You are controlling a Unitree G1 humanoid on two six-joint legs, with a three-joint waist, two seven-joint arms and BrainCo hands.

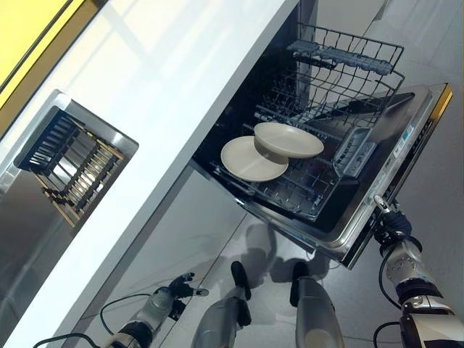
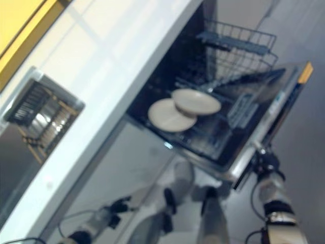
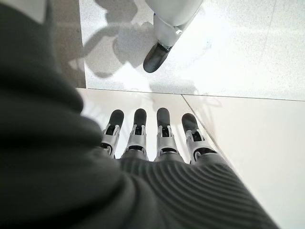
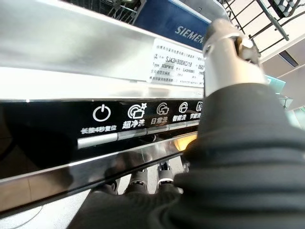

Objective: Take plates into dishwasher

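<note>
gripping the open stainless dishwasher door [image 1: 395,170] edge, your right hand [image 1: 388,226] curled; two round beige plates [image 1: 270,151] racked; you needed to lift it shut; left hand [image 3: 152,136] hung slack.

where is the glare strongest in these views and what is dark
Left eye view: light washes out the white countertop, while the dishwasher interior is dark around the two pale plates. Right wrist view: the steel rim of the dishwasher door gleams above its black control panel, where the right hand grips.
</note>
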